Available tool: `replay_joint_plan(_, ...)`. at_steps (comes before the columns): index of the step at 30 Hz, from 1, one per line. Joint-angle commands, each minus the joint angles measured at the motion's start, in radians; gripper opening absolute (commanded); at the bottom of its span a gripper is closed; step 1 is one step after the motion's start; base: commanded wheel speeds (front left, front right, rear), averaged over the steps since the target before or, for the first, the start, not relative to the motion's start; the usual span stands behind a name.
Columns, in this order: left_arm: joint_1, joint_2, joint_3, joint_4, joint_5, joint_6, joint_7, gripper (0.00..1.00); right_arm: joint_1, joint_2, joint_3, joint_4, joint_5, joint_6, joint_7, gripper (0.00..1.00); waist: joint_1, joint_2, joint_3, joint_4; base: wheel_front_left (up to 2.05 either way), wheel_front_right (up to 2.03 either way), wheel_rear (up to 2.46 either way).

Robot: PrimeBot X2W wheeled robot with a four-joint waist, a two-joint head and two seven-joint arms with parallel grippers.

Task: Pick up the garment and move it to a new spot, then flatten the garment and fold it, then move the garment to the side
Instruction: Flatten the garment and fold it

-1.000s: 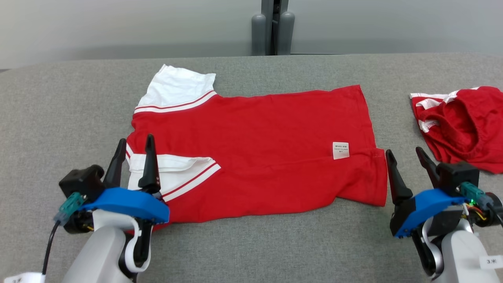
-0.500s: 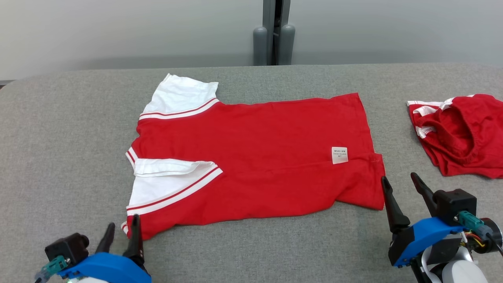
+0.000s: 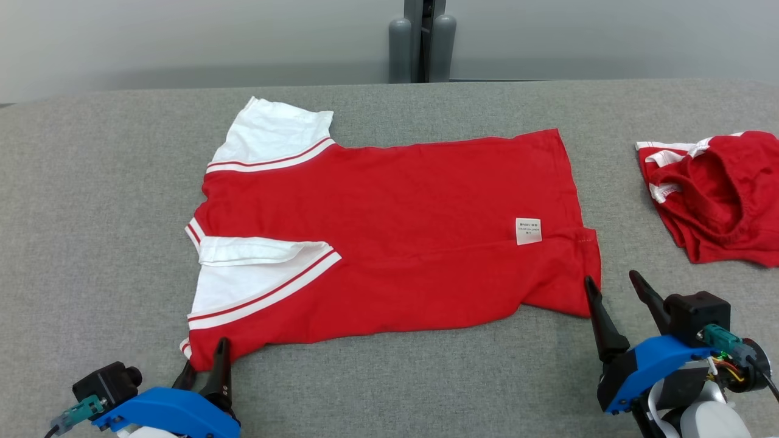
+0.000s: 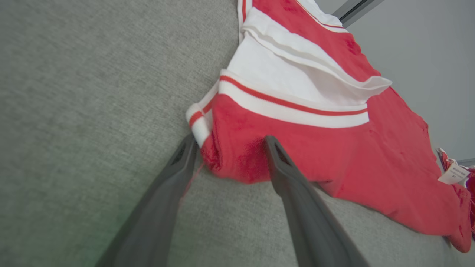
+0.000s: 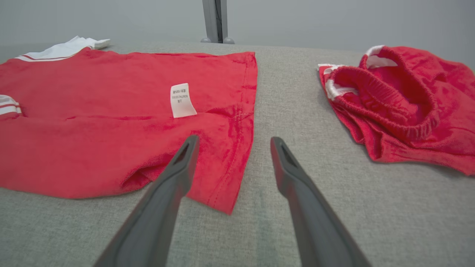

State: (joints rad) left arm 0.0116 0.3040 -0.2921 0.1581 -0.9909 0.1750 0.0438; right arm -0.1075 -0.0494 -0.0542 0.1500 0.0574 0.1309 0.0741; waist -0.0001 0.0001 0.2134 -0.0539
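One grey, cloth-covered surface (image 3: 91, 213) is seen across nearly the whole head view. On it, at the centre of the frame, the garment (image 3: 395, 231) is laid flat. It is a red shirt with white, red-striped sleeves towards the left of the frame and its hem towards the right. The lower sleeve is folded over onto the red body. A crumpled red piece of clothing (image 3: 718, 194) with white trim is seen at the right edge, well apart from the garment. The left claw (image 3: 206, 354) is placed at the lower left with its fingers held apart. In the left wrist view the garment's lower left corner is framed between them, though whether it is touched cannot be told. The right claw (image 3: 610, 277) is held at the lower right, its fingers likewise spread, just beside the hem's lower corner. A small white label (image 3: 528, 231) is seen on the red cloth near the hem.
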Motion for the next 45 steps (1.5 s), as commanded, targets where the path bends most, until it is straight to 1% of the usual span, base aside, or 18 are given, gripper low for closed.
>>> replay_joint_plan(1,-0.015,-0.005,0.005,0.008,-0.005,-0.005,-0.002,0.92,-0.013,-0.002,-0.003,0.006,0.010,0.000,0.000,1.00,0.0001,-0.0001,0.002,0.001,0.00,0.00,0.00)
replay_joint_plan(2,-0.028,-0.009,0.003,0.020,-0.003,-0.015,-0.010,0.39,-0.014,-0.002,-0.003,0.023,0.012,0.000,0.003,1.00,0.0001,-0.0001,0.005,0.001,0.00,0.00,0.00)
replay_joint_plan(3,-0.035,-0.012,0.003,0.026,-0.001,-0.018,-0.017,0.12,-0.018,-0.002,-0.003,0.031,0.017,0.000,0.005,1.00,0.0001,-0.0001,0.006,0.001,0.00,0.00,0.00)
replay_joint_plan(4,-0.041,-0.013,0.001,0.030,0.003,-0.027,-0.023,0.00,-0.023,-0.002,-0.002,0.041,0.020,0.000,0.008,1.00,0.0001,-0.0001,0.008,0.001,0.00,0.00,0.00)
replay_joint_plan(9,-0.066,-0.007,0.010,0.030,0.030,-0.050,-0.084,0.00,-0.042,-0.002,0.002,0.109,0.036,0.000,0.025,1.00,0.0001,-0.0001,0.012,0.005,0.00,0.00,0.00)
replay_joint_plan(10,-0.066,-0.007,0.010,0.030,0.030,-0.050,-0.084,0.00,-0.042,-0.002,0.002,0.109,0.036,0.000,0.025,1.00,0.0001,-0.0001,0.012,0.005,0.00,0.00,0.00)
replay_joint_plan(15,-0.082,0.001,0.017,0.010,0.058,-0.050,-0.131,0.00,-0.077,-0.002,0.005,0.215,0.052,0.000,0.040,1.00,0.0001,-0.0001,0.011,0.016,0.00,0.00,0.00)
replay_joint_plan(16,-0.083,0.002,0.018,0.006,0.061,-0.051,-0.136,0.00,-0.084,-0.002,0.007,0.236,0.064,0.000,0.041,0.67,0.0001,-0.0001,0.009,0.019,0.00,0.00,0.00)
replay_joint_plan(17,-0.082,0.001,0.017,0.001,0.063,-0.050,-0.140,0.00,-0.090,-0.002,0.012,0.255,0.076,0.000,0.040,0.36,0.0001,-0.0001,0.008,0.021,0.00,0.00,0.00)
replay_joint_plan(19,-0.081,0.002,0.016,-0.006,0.068,-0.052,-0.147,0.00,-0.098,-0.002,0.022,0.288,0.104,0.000,0.030,0.00,0.0001,-0.0001,0.003,0.024,0.00,0.00,0.00)
replay_joint_plan(23,-0.066,0.004,0.013,-0.022,0.071,-0.052,-0.158,0.00,-0.119,-0.003,0.017,0.313,0.153,0.000,-0.008,0.00,0.0001,-0.0001,-0.014,0.018,0.00,0.00,0.00)
replay_joint_plan(27,-0.046,0.019,0.011,-0.064,0.081,-0.050,-0.163,0.00,-0.111,-0.002,-0.007,0.280,0.151,0.000,-0.020,0.00,0.0001,-0.0001,-0.035,0.011,0.00,0.00,0.00)
replay_joint_plan(30,-0.009,0.036,0.009,-0.119,0.087,-0.040,-0.155,0.00,-0.071,-0.002,-0.018,0.215,0.154,0.000,0.005,0.00,0.0001,-0.0001,-0.048,0.004,0.00,0.00,0.00)
replay_joint_plan(32,0.040,0.034,0.019,-0.173,0.058,-0.034,-0.145,0.00,-0.033,-0.002,-0.016,0.154,0.166,0.000,0.031,0.00,0.0001,-0.0001,-0.056,-0.003,0.00,0.00,0.00)
replay_joint_plan(33,0.071,0.044,0.023,-0.202,0.054,-0.029,-0.139,0.00,-0.004,-0.002,-0.013,0.121,0.171,0.000,0.050,0.00,0.0001,-0.0001,-0.060,-0.007,0.00,0.00,0.00)
replay_joint_plan(39,0.277,0.091,0.010,-0.351,0.054,0.034,-0.100,0.00,0.206,-0.002,-0.040,-0.083,0.204,0.000,0.148,0.00,0.0001,-0.0001,-0.066,-0.021,0.00,0.00,0.00)
replay_joint_plan(42,0.342,0.088,0.005,-0.375,0.041,0.053,-0.090,0.00,0.273,-0.002,-0.041,-0.128,0.224,0.000,0.175,0.00,0.0001,-0.0001,-0.070,-0.031,0.00,0.00,0.00)
replay_joint_plan(45,0.355,0.095,0.000,-0.336,0.033,0.046,-0.080,0.00,0.302,-0.002,-0.028,-0.124,0.212,0.000,0.189,0.00,0.0001,-0.0001,-0.077,-0.038,0.00,0.00,0.00)
